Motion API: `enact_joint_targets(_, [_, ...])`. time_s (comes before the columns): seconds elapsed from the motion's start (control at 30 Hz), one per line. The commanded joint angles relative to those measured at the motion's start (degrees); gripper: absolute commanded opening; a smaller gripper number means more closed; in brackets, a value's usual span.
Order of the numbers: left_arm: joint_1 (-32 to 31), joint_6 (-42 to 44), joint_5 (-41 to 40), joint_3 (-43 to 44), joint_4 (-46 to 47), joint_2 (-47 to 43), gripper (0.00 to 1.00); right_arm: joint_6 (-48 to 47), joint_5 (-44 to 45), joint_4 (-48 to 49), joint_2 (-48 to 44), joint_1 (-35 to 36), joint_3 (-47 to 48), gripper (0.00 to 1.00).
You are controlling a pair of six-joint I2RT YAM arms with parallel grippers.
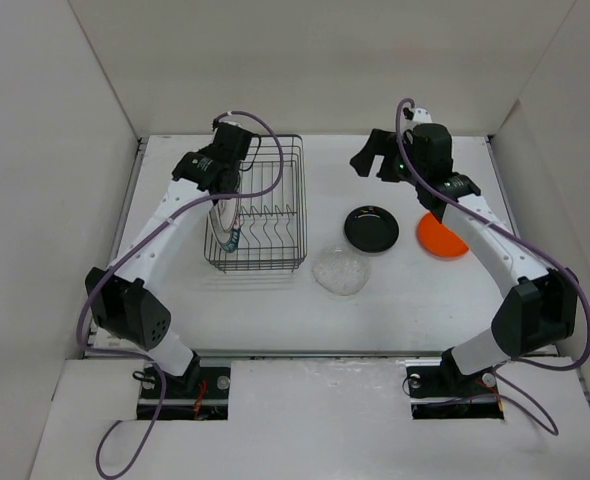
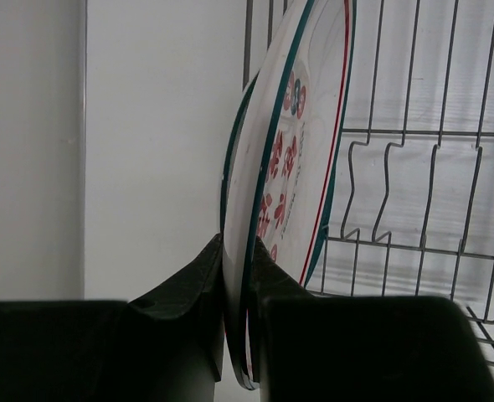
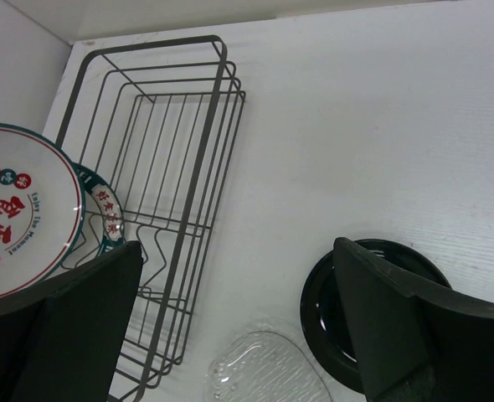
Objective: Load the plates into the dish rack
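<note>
My left hand pinches rim of round white plate with red characters. Plate stands up on edge at left end of dark wire dish rack. Plate is already down in rack, so I think next move is to let go. Can't tell if plate bottom touches wires. White plate with dark patterned rim is in rack just beside it. My right hand is spread wide and holds nothing.

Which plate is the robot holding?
The white plate with red characters, pinched upright by the left gripper at the dish rack. The black plate, orange plate and clear plate lie flat.
</note>
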Motion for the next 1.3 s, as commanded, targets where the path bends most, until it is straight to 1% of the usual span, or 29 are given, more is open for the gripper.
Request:
enact_joint_targets(0.0, [-0.3, -1.22, 0.88, 0.29, 1.87, -0.59, 0.0, -0.44, -0.09, 1.21, -2.46, -1.1, -0.77, 1.0])
enact_joint_targets(0.1, [-0.3, -1.83, 0.89, 0.29, 1.87, 0.02, 0.0, -0.44, -0.62, 1.21, -2.46, -1.1, -0.77, 1.0])
enact_joint_targets(0.23, [-0.3, -1.83, 0.36, -1.9, 1.87, 0.03, 0.0, -0.44, -0.62, 1.21, -2.46, -1.1, -1.3, 1.0])
enact_joint_targets(0.4, [-0.3, -1.83, -0.16, -3.66, 2.4, -0.5, 0.0, -0.44, -0.62, 0.68, -2.98, -2.77, -1.3, 1.0])
enact_joint_targets(0.47, [-0.3, -1.83, 1.24, -4.28, 2.4, -0.5, 0.1, -0.44, -0.62, 0.68, -2.98, -3.38, -1.99, 1.0])
enact_joint_targets(0.5, [-0.3, -1.83, 1.76, -4.98, 2.4, -1.02, 0.21, -1.48, -0.62, 0.16, -2.98, -4.26, -2.0, 1.0])
enact_joint_targets(0.53, [-0.3, -1.83, 1.77, -4.99, 2.4, -1.03, 0.24, -2.45, -0.62, -0.63, -2.98, -4.27, -2.61, 1.0])
enact_joint_targets(0.57, [-0.3, -1.83, 2.81, -4.99, 2.4, -1.03, 0.26, -4.46, -0.62, -1.16, -2.98, -5.66, -3.57, 1.0])
enact_joint_targets(0.6, [-0.3, -1.31, 3.35, -4.99, 2.4, -1.03, 0.28, -4.48, -0.62, -1.17, -2.98, -6.19, -4.45, 1.0])
enact_joint_targets(0.67, [-0.3, -0.78, 6.05, -3.94, 1.79, -1.03, 0.35, -8.51, -4.37, -0.56, -1.76, -7.6, -6.56, 1.0])
enact_joint_targets(0.73, [-0.3, -0.26, 7.65, -2.62, 1.26, -1.03, 0.47, -10.97, -7.2, 0.84, -1.14, -9.88, -10.41, 1.0])
enact_joint_targets(0.8, [-0.82, 0.79, 10.28, -0.34, 0.73, -1.03, 0.55, -12.39, -8.36, 1.38, -0.62, -11.9, -12.71, 0.98])
enact_joint_targets(0.83, [-0.82, 1.33, 11.6, 0.8, -0.06, -1.03, 0.64, -13.52, -9.14, 1.38, 0.0, -12.61, -13.59, 0.98])
enact_joint_targets(0.87, [-1.52, 1.33, 12.31, 3.51, -0.59, -1.03, 0.7, -15.19, -9.15, 1.38, 1.66, -13.31, -14.3, 0.97])
enact_joint_targets(0.9, [-2.05, 2.11, 14.06, 4.93, -1.38, -1.03, 0.77, -15.21, -10.54, 1.38, 2.89, -14.19, -14.83, 0.92])
enact_joint_targets(0.93, [-2.92, 2.9, 15.03, 6.6, -1.38, -1.03, 0.85, -16.08, -12.64, 1.38, 4.04, -16.2, -14.83, 0.92])
enact_joint_targets(0.97, [-3.45, 3.7, 15.04, 8.35, -2.17, -1.03, 1.0, -16.61, -14.14, 1.38, 6.14, -17.0, -14.83, 0.91])
enact_joint_targets(1.0, [-3.46, 4.49, 17.39, 12.11, -2.87, -1.03, 1.0, -16.61, -14.85, 1.38, 7.2, -17.53, -14.83, 0.89])
enact_joint_targets(1.03, [-4.16, 5.02, 18.02, 13.98, -2.88, -1.03, 1.0, -16.61, -16.77, 1.38, 8.26, -18.06, -14.05, 0.88])
enact_joint_targets(1.1, [-4.69, 5.54, 18.9, 19.15, -3.58, -0.51, 1.0, -16.61, -16.79, 1.38, 10.62, -18.06, -13.25, 0.88])
enact_joint_targets(1.13, [-4.69, 5.55, 20.73, 20.49, -4.45, -0.5, 1.0, -16.61, -16.79, 1.38, 11.33, -18.06, -13.25, 0.88])
enact_joint_targets(1.2, [-4.69, 6.25, 21.54, 22.16, -5.08, -0.5, 1.0, -16.61, -16.79, 1.38, 13.53, -18.06, -12.11, 0.88])
enact_joint_targets(1.27, [-4.69, 7.3, 22.95, 22.87, -5.6, -0.5, 1.0, -16.61, -17.92, 1.38, 15.03, -18.06, -11.41, 0.84])
